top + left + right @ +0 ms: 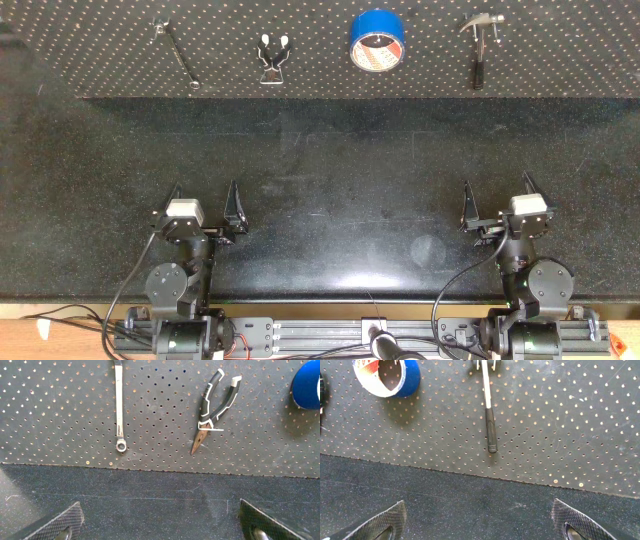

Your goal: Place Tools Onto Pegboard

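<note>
Four tools hang on the black pegboard point(90, 50) at the back: a silver wrench point(178, 52) point(119, 407), black-and-white pliers point(272, 58) point(213, 407), a blue tape roll point(377, 42) point(387, 377) point(306, 387), and a hammer point(481, 45) whose black handle point(491, 425) hangs downward. My left gripper point(205, 212) point(160, 522) rests open over the dark mat near its base, holding nothing. My right gripper point(497, 208) point(480, 522) is open too, empty, near its own base.
A dark mat point(330, 190) covers the table between the arms and the pegboard. Cables and a mounting rail point(370, 335) run along the front edge behind the arm bases.
</note>
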